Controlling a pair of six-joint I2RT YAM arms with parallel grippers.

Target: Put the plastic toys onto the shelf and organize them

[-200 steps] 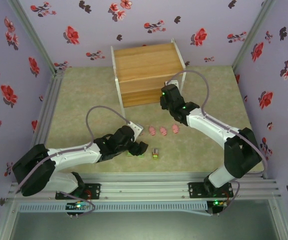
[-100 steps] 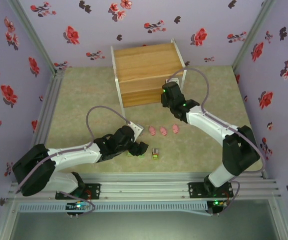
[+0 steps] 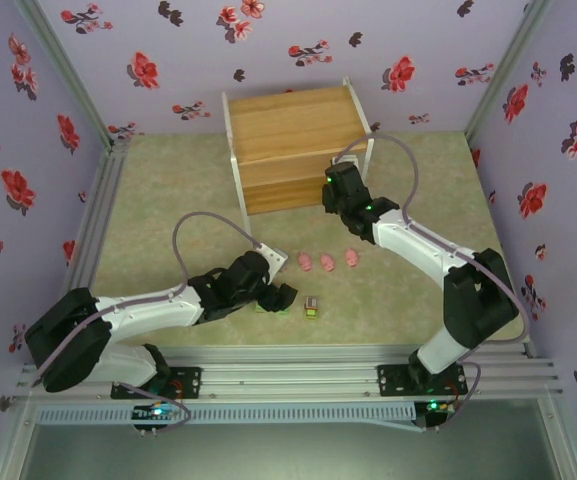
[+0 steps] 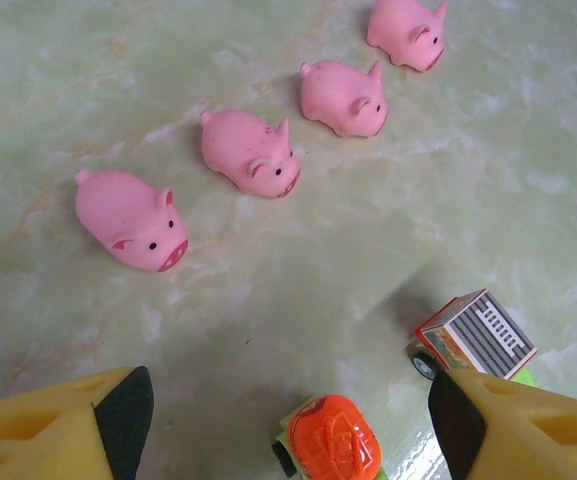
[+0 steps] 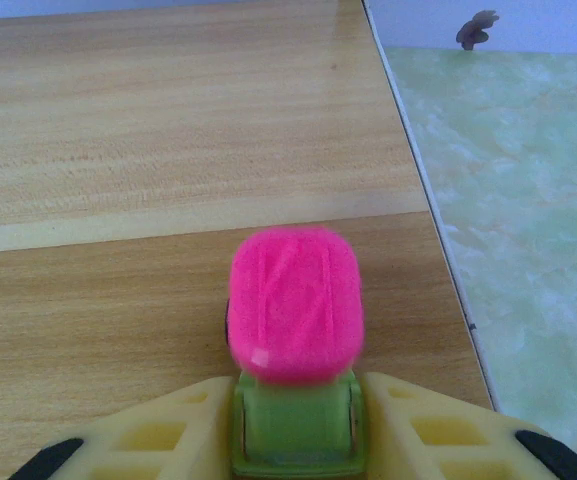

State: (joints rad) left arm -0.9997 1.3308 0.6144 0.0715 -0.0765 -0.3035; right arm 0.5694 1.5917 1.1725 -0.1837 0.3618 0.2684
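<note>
Inspecting the right end effector (image 5: 296, 432), we find it closed on the green base of the magenta-topped block (image 5: 296, 300). The block is held just ahead of the fingers, over a board of the shelf (image 5: 118, 150) and near that board's right edge. We cannot tell whether it touches the wood.

The left end effector (image 4: 288, 415) is spread wide and empty. The orange-topped block (image 4: 330, 462) lies on the table (image 4: 268, 300) between its fingers, the grey-topped block (image 4: 476, 335) lies ahead beside the right finger, and four pink pigs (image 4: 250, 153) stand in a row farther ahead.

We judge all the toys light and smooth, the blocks rigid and the pigs soft. The blocks carry small wheels and may roll, so they should be gripped low on the base sides, and the pigs across the flanks.

The left wrist view resolves wheels and pig faces, which the top view reduces to specks. The top view places only the right arm against the shelf.
</note>
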